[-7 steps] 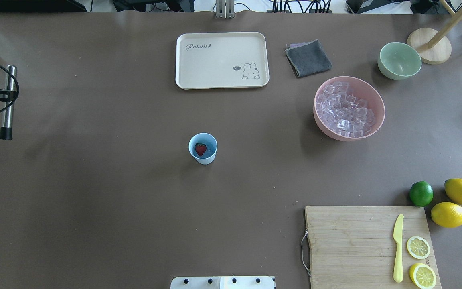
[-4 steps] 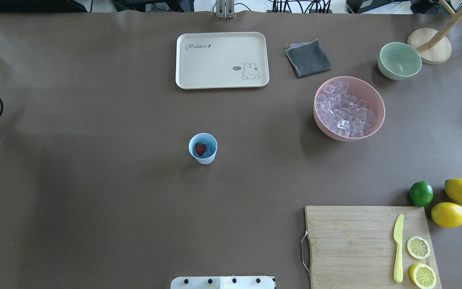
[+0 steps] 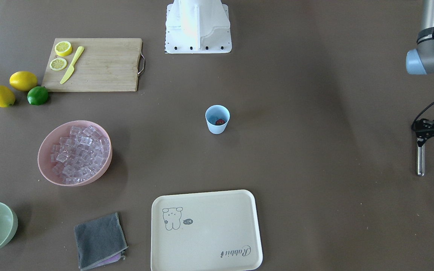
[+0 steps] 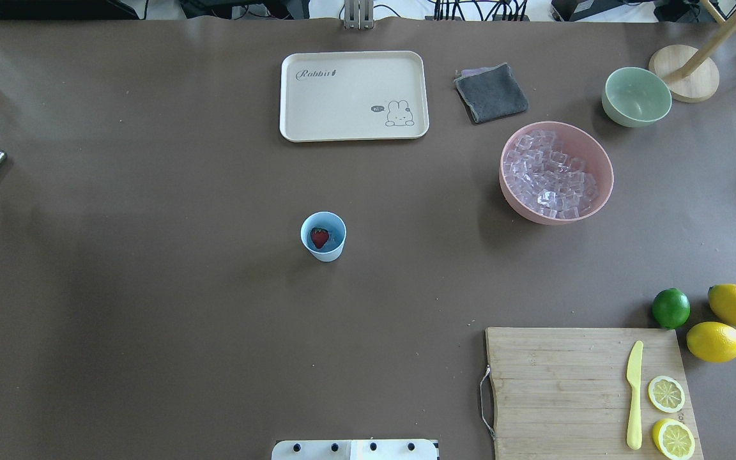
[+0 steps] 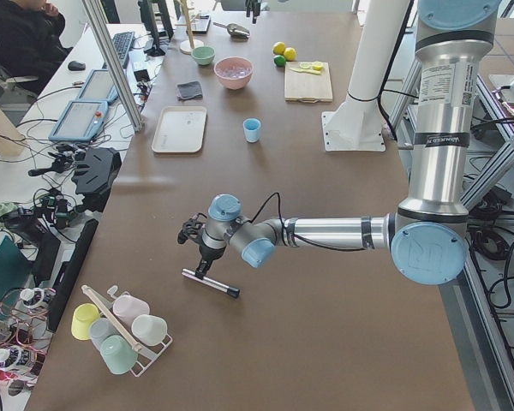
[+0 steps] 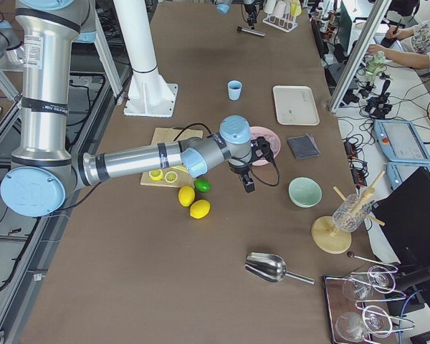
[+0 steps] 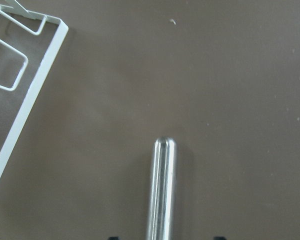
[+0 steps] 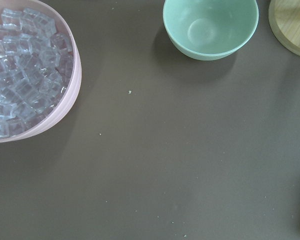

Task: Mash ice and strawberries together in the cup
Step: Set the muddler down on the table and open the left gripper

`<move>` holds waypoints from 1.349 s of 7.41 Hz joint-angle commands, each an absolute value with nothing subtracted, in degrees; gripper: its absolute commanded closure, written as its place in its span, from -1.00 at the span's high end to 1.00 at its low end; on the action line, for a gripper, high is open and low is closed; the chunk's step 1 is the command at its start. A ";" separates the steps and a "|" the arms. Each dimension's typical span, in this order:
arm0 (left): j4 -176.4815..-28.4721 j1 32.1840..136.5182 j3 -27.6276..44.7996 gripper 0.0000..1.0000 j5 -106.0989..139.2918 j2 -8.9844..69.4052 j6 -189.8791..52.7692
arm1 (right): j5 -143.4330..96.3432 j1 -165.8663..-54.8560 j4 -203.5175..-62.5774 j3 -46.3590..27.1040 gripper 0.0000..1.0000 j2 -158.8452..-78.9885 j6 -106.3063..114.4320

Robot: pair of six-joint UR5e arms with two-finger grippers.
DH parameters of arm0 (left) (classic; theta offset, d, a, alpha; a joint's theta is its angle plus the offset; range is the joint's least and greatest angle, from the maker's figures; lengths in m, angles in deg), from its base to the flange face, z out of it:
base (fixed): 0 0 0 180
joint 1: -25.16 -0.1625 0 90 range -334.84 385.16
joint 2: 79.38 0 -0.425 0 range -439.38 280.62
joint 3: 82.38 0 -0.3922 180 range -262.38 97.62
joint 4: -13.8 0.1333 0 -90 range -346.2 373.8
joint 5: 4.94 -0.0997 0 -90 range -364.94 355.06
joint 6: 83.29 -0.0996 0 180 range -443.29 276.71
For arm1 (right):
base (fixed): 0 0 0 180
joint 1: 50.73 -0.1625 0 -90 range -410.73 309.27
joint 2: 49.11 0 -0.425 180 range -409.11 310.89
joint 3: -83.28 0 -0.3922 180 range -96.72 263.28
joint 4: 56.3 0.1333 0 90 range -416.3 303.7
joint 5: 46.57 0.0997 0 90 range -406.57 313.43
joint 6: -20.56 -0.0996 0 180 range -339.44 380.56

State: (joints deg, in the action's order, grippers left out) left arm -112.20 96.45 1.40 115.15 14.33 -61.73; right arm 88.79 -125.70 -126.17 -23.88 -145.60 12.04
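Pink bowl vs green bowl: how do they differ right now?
The pink bowl is heaped with clear ice; the green bowl is empty. The pink bowl is clearly wider than the green bowl. In the overhead view the pink bowl stands nearer the cup, while the green bowl stands farther back, beside a round wooden base. Both are round, plain, upright and untouched by either arm.

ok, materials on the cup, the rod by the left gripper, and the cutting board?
Cup: looks like matte light-blue plastic, uniform colour with no glare. Rod: seemingly polished steel, with bright streaks along its rounded length; the left gripper has just let go of it. Cutting board: apparently bamboo or wood, unvarnished, with visible strip grain, plus a wire handle on one end.
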 commanded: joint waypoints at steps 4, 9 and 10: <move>-56.80 116.71 24.38 0.94 127.93 33.47 -65.34 | 88.87 -125.70 -126.52 -23.69 0.97 -146.05 12.04; -77.36 116.21 23.71 0.95 128.13 9.32 -76.70 | 91.85 -130.97 -128.90 -23.33 0.97 -146.67 13.61; -78.30 116.04 18.83 0.95 128.22 11.21 -74.61 | 93.60 -131.15 -129.16 -22.20 0.97 -146.32 16.84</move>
State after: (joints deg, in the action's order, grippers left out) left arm -74.38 116.20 23.05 128.21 11.59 -76.03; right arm 91.94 -130.78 -128.98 -22.99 -146.73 14.03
